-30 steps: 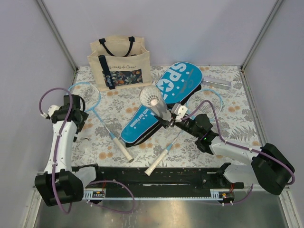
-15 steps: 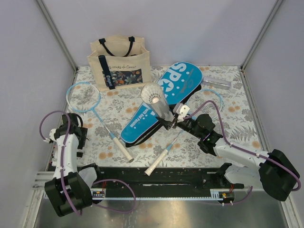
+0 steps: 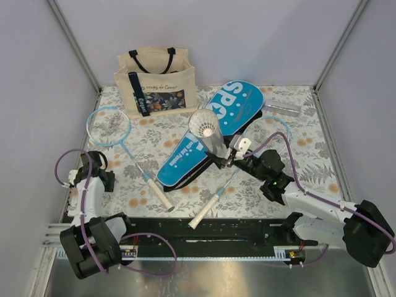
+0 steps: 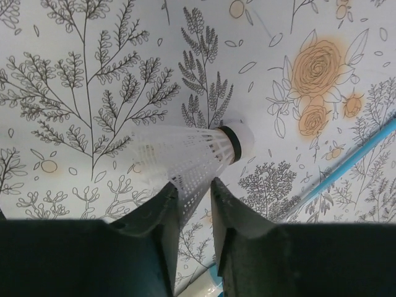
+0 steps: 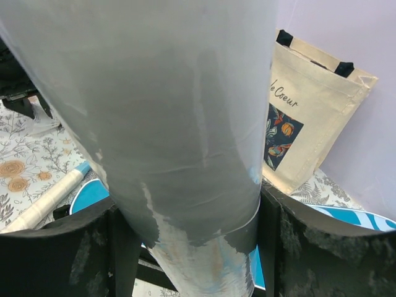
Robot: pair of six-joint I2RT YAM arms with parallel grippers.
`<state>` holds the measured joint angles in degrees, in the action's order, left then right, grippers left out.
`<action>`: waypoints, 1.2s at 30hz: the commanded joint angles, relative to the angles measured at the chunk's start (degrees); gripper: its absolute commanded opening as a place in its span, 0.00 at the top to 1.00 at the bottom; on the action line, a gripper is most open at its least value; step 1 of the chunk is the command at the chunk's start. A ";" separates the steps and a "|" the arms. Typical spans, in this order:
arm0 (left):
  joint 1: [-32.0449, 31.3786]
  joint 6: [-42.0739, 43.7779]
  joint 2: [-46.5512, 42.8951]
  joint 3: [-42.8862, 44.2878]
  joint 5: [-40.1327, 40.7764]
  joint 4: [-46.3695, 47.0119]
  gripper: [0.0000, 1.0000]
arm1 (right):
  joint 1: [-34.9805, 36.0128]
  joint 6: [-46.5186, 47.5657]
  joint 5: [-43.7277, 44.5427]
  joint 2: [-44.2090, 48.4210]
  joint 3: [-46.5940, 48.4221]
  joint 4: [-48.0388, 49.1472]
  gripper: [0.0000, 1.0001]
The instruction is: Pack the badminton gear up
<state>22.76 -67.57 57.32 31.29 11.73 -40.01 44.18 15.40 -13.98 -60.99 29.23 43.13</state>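
In the left wrist view, my left gripper [image 4: 193, 189] is shut on the mesh skirt of a white shuttlecock [image 4: 185, 154] lying on the floral cloth. From above, that gripper [image 3: 99, 179] sits at the table's left edge. My right gripper [image 3: 224, 159] is shut on the base of the white tube [image 3: 207, 133], which is tilted over the blue case [image 3: 238, 102] with a shuttlecock showing in its open mouth. The tube [image 5: 173, 111] fills the right wrist view between my right gripper's [image 5: 189, 247] fingers. One racket [image 3: 108, 125] lies at left, the other racket [image 3: 269, 133] at right.
The beige tote [image 3: 158, 80] stands at the back left, also in the right wrist view as the tote [image 5: 309, 142]. A small silvery oblong [image 3: 281, 109] lies at the back right. Both racket handles point toward the black rail [image 3: 198, 238] at the near edge.
My left arm has lowered to the table and its jaws have closed on the shuttlecock. My right gripper has shifted the tube slightly right.
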 commanded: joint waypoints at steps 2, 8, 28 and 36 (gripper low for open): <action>0.26 0.16 -2.38 2.37 -0.30 0.64 0.90 | -0.41 -1.86 2.11 1.14 -1.37 3.36 0.72; 0.35 3.66 -3.00 7.20 -5.64 0.10 1.00 | -0.33 1.01 2.55 0.79 -0.15 -5.84 0.73; -24.41 34.24 -1.16 39.27 -28.52 -4.71 1.00 | -2.43 32.15 27.16 1.57 4.95 -29.50 0.71; -32.42 38.04 -0.72 45.79 -34.39 -9.46 1.00 | -4.02 34.35 29.01 1.05 5.22 -32.59 0.71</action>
<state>-7.73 -33.21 56.99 74.08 -17.54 -47.09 41.15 47.64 12.67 -61.08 32.67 9.54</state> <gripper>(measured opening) 0.020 0.705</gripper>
